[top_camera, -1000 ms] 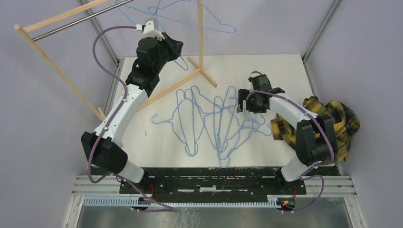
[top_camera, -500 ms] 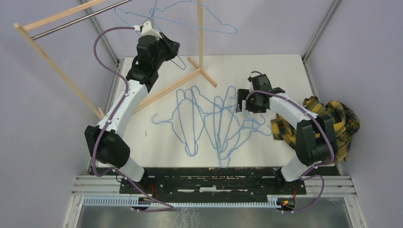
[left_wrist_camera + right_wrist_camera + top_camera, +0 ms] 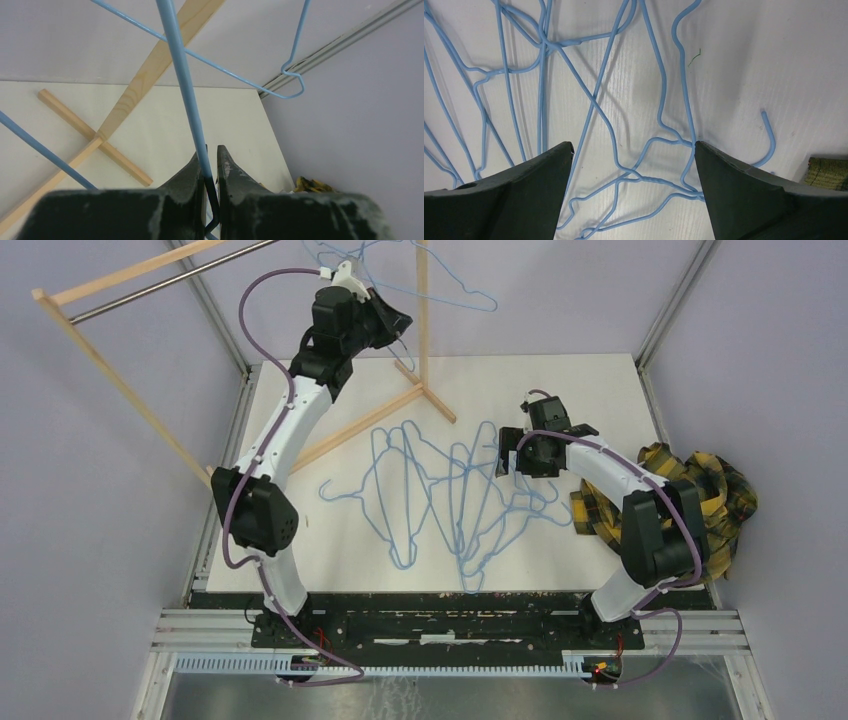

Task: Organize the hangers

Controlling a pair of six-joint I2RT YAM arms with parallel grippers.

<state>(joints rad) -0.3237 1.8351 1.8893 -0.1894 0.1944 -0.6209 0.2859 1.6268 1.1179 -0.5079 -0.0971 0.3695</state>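
Note:
My left gripper (image 3: 388, 322) is raised at the back of the table, next to the rack's upright post (image 3: 422, 310). It is shut on the wire of one light-blue hanger (image 3: 182, 75), whose frame (image 3: 470, 300) hangs in the air left of the post. Several more hangers (image 3: 450, 500) lie tangled on the white table. My right gripper (image 3: 507, 455) hovers low over the right side of that pile with its jaws wide open. In the right wrist view a hanger's twisted neck (image 3: 659, 180) lies between the fingers (image 3: 539, 170), untouched.
The wooden rack with its metal rod (image 3: 150, 285) stands at the back left, its crossed feet (image 3: 400, 405) on the table. A yellow plaid cloth (image 3: 690, 490) lies bunched at the table's right edge. Grey walls close in on all sides.
My left arm has swung to the right, carrying the held hanger toward the rack's post. The right arm has stayed over the pile.

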